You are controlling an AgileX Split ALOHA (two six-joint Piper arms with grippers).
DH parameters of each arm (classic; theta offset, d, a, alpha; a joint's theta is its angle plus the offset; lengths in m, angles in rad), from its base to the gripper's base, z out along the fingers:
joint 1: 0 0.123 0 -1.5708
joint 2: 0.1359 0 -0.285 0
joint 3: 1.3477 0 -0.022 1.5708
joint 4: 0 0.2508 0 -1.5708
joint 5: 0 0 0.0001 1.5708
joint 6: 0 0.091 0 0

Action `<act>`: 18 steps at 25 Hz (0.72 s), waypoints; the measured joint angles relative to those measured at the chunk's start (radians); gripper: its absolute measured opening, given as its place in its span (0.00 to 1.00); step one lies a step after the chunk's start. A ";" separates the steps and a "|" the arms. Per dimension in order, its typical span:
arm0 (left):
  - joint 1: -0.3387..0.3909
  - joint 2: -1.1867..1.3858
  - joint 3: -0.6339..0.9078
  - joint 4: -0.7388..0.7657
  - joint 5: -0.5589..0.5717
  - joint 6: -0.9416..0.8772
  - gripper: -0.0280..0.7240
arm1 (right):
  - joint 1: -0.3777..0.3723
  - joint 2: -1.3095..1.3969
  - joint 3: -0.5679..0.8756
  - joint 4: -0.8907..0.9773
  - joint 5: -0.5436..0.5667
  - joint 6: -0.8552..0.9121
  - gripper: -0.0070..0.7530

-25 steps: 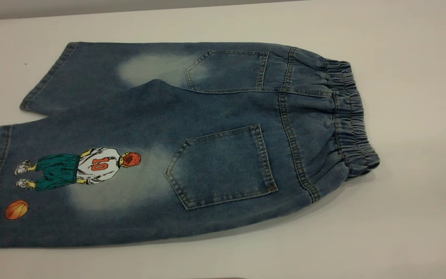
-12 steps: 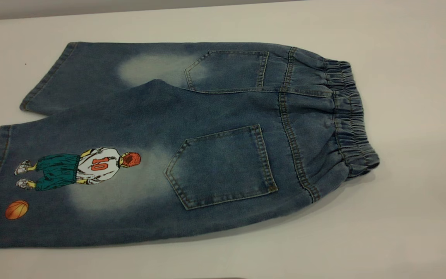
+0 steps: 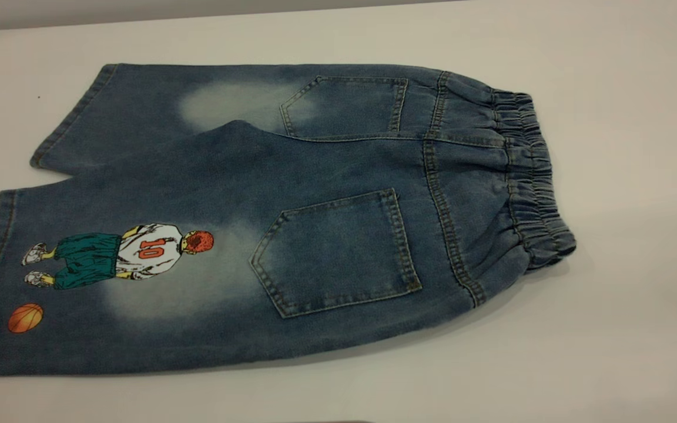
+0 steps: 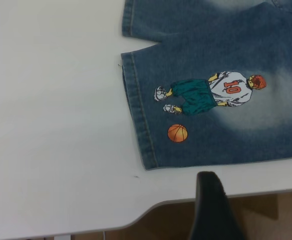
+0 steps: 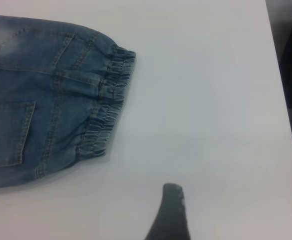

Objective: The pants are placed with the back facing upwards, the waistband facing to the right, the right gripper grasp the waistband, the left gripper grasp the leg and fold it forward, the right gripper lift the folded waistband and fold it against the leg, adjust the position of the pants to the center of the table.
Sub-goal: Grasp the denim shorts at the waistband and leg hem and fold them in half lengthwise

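across the white table (image 3: 620, 176) the pants (image 3: 327, 176) lie flat with the back up, both stitched back pockets showing and nothing folded yet. on the right side of the exterior view sits the waistband (image 3: 529, 176), puckered and slightly lifted at its near corner, with shadow beneath. toward the left run the two legs: the leg (image 3: 109, 276) with the player print lies nearer the camera, its upper edge overlapping the plain leg (image 3: 138, 106) behind it. its hem is cut off by the exterior view's left edge, so that view loses only the cuff's near corner; the left wrist view shows the hem whole, close to the table's edge.

neither arm appears in the exterior view. the left gripper (image 4: 213, 210) shows only as one dark finger in its own wrist view, off the cloth and beyond the table edge, near the hem; whether it is spread or closed cannot be told. the right gripper (image 5: 171, 212) likewise shows a single dark finger over bare table, apart from the waistband, and its state cannot be told either.
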 joint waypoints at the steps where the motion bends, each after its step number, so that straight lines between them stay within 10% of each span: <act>1: 0.000 0.000 0.000 0.000 0.000 0.000 0.56 | 0.000 0.000 0.000 0.000 0.000 0.000 0.73; 18: 0.000 0.002 -0.006 0.005 -0.009 0.000 0.56 | 0.000 0.013 0.000 0.044 -0.003 0.000 0.73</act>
